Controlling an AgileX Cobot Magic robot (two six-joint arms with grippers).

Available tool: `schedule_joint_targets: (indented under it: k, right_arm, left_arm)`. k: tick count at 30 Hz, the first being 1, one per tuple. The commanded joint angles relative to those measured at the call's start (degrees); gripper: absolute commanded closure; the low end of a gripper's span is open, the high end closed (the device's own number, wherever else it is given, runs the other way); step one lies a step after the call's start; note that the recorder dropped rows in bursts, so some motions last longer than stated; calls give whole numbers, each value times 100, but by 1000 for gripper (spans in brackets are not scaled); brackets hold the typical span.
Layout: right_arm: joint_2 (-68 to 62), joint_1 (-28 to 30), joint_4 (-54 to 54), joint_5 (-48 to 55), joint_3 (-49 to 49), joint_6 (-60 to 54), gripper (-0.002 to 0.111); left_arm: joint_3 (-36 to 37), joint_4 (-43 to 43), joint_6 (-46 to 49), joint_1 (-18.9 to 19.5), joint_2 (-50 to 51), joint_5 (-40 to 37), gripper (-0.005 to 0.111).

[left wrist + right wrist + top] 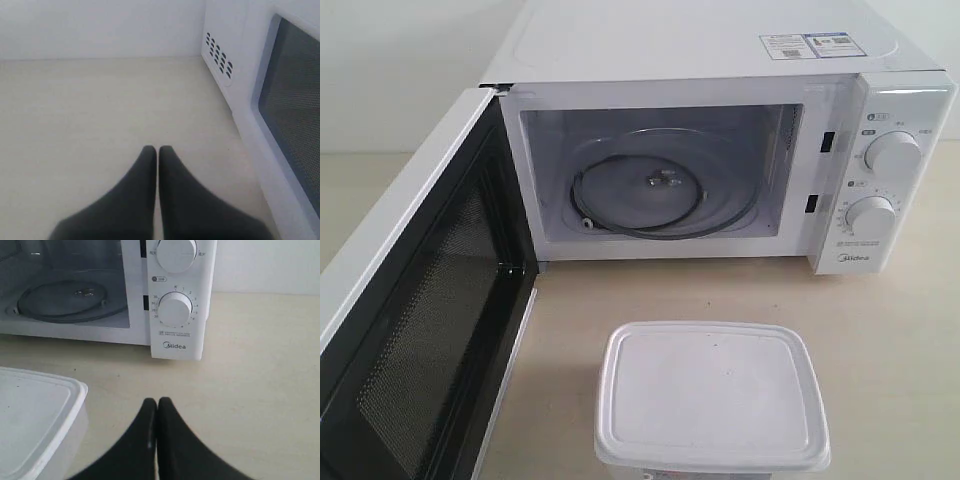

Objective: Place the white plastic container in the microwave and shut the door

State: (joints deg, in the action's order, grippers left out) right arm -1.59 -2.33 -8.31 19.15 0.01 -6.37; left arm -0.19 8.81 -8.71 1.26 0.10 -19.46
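The white plastic container (pixel 710 400) with its flat rimmed lid stands on the table in front of the microwave (pixel 720 130). The door (pixel 410 330) hangs wide open to the left, its black mesh inner face showing, and the glass turntable (pixel 655 195) lies inside the cavity. Neither gripper shows in the exterior view. My left gripper (pixel 158 149) is shut, empty, over bare table beside the door's outer face (pixel 290 115). My right gripper (pixel 157 401) is shut, empty, just beside the container (pixel 35 425) and short of the microwave's dial panel (pixel 176 310).
The beige table (pixel 880 330) runs on to the right of the container and in front of the dial panel. A white wall (pixel 100 25) stands behind the table. The microwave's side vents (pixel 218 54) face the left gripper.
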Motion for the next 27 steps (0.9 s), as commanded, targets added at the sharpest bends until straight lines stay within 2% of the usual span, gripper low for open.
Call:
schedule_joint_targets:
  k: [1, 13, 15, 17, 18, 19, 21, 27]
  right_arm:
    - [31, -15, 5, -347, -1, -64, 108]
    - [31, -15, -16, -3899, -1, -22, 108]
    - [31, -15, -16, -4947, -1, 487, 108]
    - [31, -15, 11, -6494, -1, 1332, 108]
    - [31, -15, 74, -6896, -86, 1335, 108]
    - [31, -15, 125, -6862, -286, 1289, 108]
    - [31, -15, 267, -6005, -1044, 1277, 108]
    - [-527, -15, 613, -1717, -3197, 1458, 108]
  left_arm:
    - [19, -39, -23, -34, -10, 7, 103]
    - [19, -39, -23, -34, -10, 7, 103]
    - [19, -39, -23, -34, -10, 7, 103]
    - [19, -39, -23, -34, -10, 7, 103]
    - [19, -39, -23, -34, -10, 7, 103]
    - [19, -39, -23, -34, -10, 7, 103]
    - [19, -39, -23, -34, -10, 7, 103]
    - [19, -39, -23, -34, -10, 7, 103]
